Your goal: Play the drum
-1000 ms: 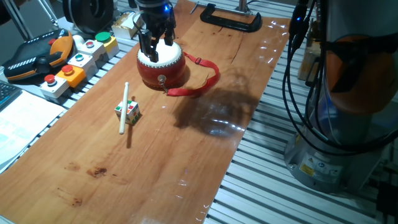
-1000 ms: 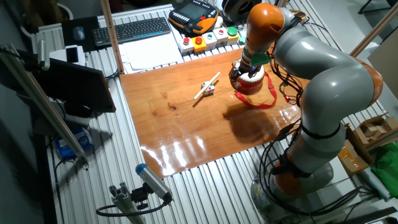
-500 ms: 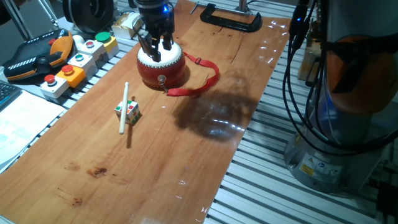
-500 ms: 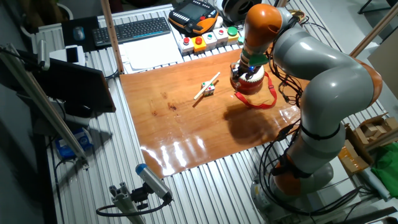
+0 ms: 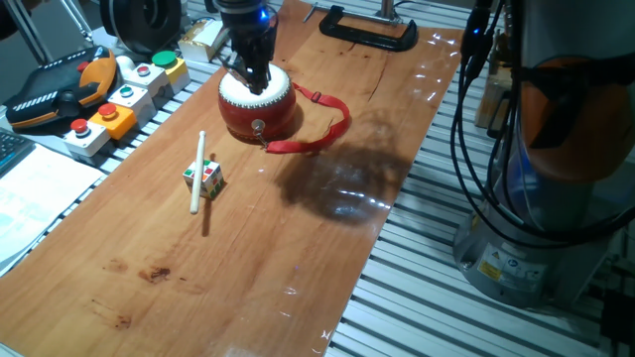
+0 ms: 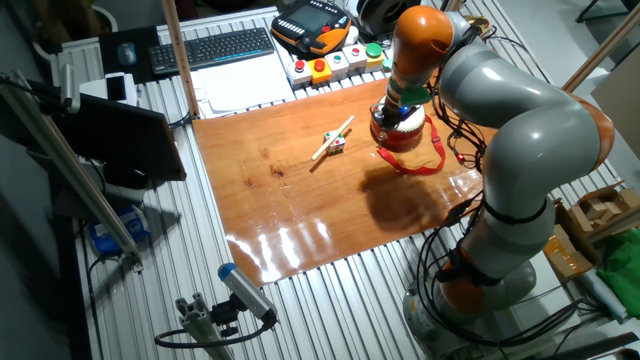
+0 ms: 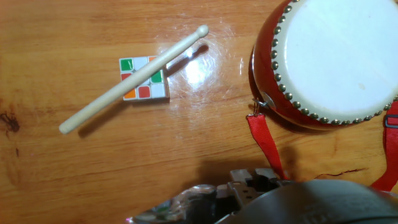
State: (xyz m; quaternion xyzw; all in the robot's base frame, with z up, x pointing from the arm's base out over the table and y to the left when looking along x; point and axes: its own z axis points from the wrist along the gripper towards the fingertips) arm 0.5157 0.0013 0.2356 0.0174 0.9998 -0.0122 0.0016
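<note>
The drum (image 5: 260,111) is a small round red one with a white skin, studs and a red strap (image 5: 319,134), standing at the far side of the wooden board (image 5: 298,248). My gripper (image 5: 255,81) points straight down with its fingertips slightly apart in the air beside the drum, and nothing is held between them. From the other fixed view the drum (image 6: 403,133) sits behind the gripper (image 6: 392,112). The hand view shows the drum (image 7: 336,56) at upper right with the fingers visible along the bottom edge.
A wooden drumstick (image 5: 197,171) lies across a multicoloured cube (image 5: 204,178) to the left of the drum. Button boxes (image 5: 119,104) and a teach pendant (image 5: 55,89) line the left edge. A black clamp (image 5: 367,30) lies at the back, and the arm's base (image 5: 536,228) stands to the right.
The fingers, apart beside the drum a second ago, have nearly closed. The tips have stayed in the air. Drum, stick and cube have not moved.
</note>
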